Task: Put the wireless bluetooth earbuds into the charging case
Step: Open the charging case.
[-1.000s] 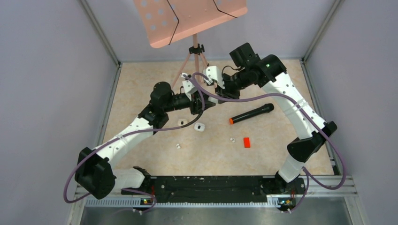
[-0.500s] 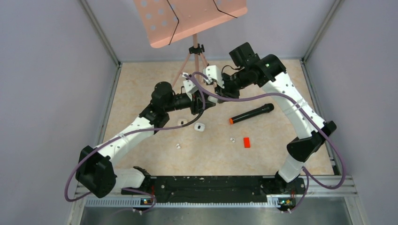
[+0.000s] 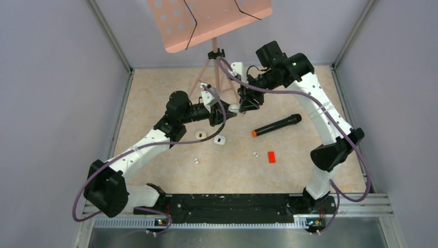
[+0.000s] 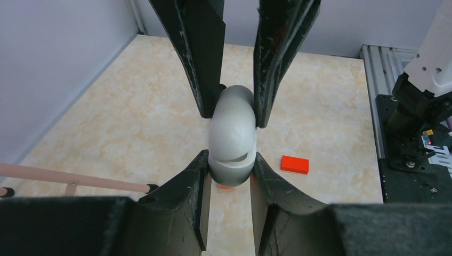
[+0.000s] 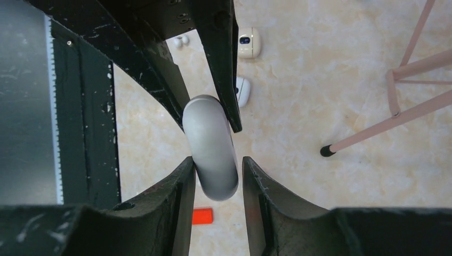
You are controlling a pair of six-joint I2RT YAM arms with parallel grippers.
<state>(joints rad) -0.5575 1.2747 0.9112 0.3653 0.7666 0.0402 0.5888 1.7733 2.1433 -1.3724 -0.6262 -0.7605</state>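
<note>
Clamping charging case from opposite ends: left gripper, right gripper.

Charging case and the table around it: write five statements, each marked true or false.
1. The charging case sits between the fingers of both the left gripper and the right gripper. True.
2. The charging case rests on the table. False: it is held above it.
3. Its lid stands open. False: it looks shut.
4. A red block lies on the table. True.
5. The microphone stands upright. False: it lies flat.
</note>
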